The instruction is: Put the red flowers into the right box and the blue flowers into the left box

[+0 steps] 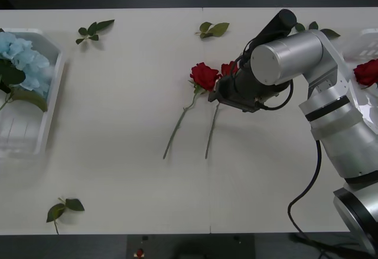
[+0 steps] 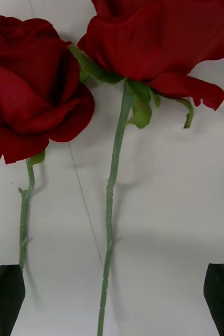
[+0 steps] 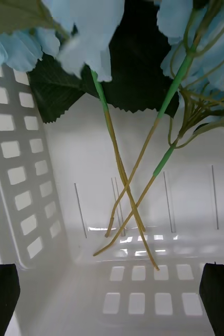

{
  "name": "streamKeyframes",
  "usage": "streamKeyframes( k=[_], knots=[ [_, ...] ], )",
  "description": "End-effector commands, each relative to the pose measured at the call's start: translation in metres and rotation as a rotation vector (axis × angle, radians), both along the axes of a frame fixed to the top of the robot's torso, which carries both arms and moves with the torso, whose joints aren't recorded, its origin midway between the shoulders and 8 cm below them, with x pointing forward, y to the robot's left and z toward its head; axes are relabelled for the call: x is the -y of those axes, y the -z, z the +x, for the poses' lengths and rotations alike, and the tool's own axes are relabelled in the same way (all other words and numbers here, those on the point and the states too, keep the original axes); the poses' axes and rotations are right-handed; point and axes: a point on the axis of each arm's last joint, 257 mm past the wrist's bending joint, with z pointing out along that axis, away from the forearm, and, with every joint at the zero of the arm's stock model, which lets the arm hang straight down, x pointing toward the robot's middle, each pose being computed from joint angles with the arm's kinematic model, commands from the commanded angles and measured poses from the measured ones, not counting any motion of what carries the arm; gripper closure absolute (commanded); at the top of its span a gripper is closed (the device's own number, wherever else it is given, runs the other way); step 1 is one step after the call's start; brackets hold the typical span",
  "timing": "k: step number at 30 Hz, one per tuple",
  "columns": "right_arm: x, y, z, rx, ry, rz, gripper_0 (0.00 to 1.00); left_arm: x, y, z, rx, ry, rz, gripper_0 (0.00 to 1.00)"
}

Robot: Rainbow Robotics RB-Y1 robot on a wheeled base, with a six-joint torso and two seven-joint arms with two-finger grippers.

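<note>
Two red flowers lie side by side mid-table, one (image 1: pixel 204 75) to the left of the other (image 1: pixel 229 68), stems pointing toward me. My right gripper (image 1: pixel 220 96) hovers open over the right-hand one; in its wrist view the black fingers (image 2: pixel 7 299) straddle that rose's stem (image 2: pixel 110 210), apart from it, with both blooms (image 2: pixel 33 89) (image 2: pixel 159 42) ahead. A third red rose (image 1: pixel 367 71) lies in the right box (image 1: pixel 369 39). Blue flowers (image 1: pixel 23 58) fill the left box (image 1: pixel 52 93). My left gripper (image 3: pixel 112 299) hangs open above that box (image 3: pixel 17 173).
Loose green leaf sprigs lie at the back left (image 1: pixel 94 30), back centre (image 1: pixel 214 29), behind the right arm (image 1: pixel 322 31) and near the front left edge (image 1: pixel 64 207). The white table (image 1: pixel 118 152) is bare between the left box and the roses.
</note>
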Motion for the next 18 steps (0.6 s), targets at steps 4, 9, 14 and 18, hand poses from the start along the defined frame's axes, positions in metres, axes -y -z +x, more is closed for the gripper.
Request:
streamKeyframes(
  k=[4,9,14,18],
  knots=[
    [-0.017,-0.014,0.020,0.038,0.070,0.096,0.00,0.015,-0.079,-0.002,0.055,0.070,0.023,0.00],
    [-0.016,-0.013,0.033,0.068,0.102,0.122,0.01,0.051,-0.086,-0.008,0.033,0.144,-0.065,0.00],
    [-0.012,-0.011,0.040,0.091,0.115,0.116,0.02,0.089,-0.093,-0.008,0.018,0.208,-0.162,0.00],
    [-0.003,-0.009,0.042,0.097,0.126,0.095,0.05,0.117,-0.094,-0.006,0.002,0.238,-0.232,0.00]
  ],
)
